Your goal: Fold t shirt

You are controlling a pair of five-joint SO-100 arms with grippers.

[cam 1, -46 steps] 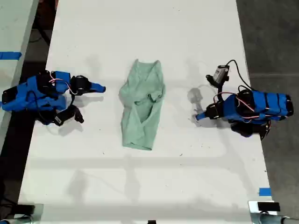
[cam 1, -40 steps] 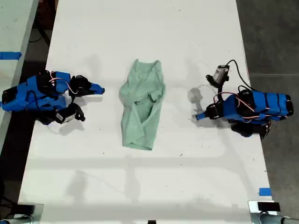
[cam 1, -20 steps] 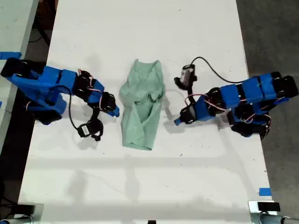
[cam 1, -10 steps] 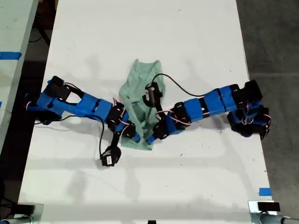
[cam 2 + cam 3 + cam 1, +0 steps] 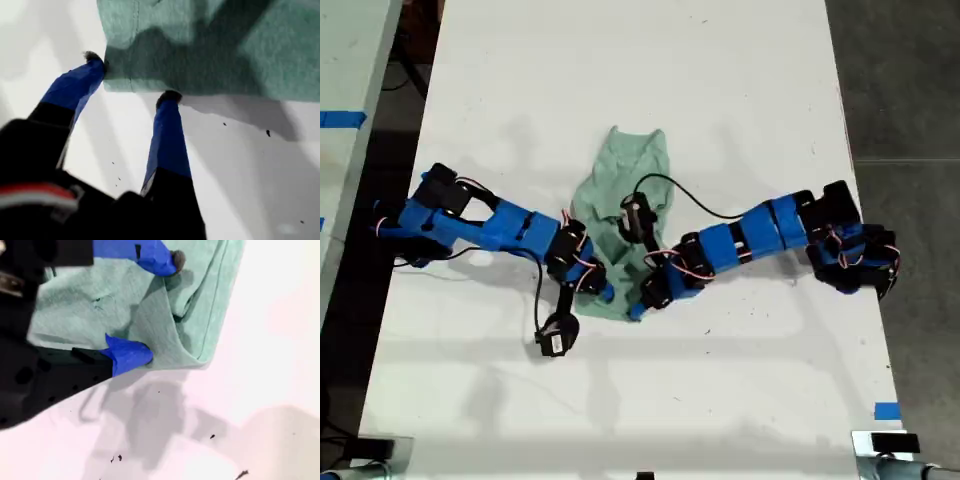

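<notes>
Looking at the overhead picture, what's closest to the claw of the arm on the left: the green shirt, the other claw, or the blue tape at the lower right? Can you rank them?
From my first gripper, in the exterior view:
1. The t shirt: its fingertips are at the bottom hem.
2. My second gripper: just to its right, at the same hem.
3. The blue tape: far off, near the lower right corner.
</notes>
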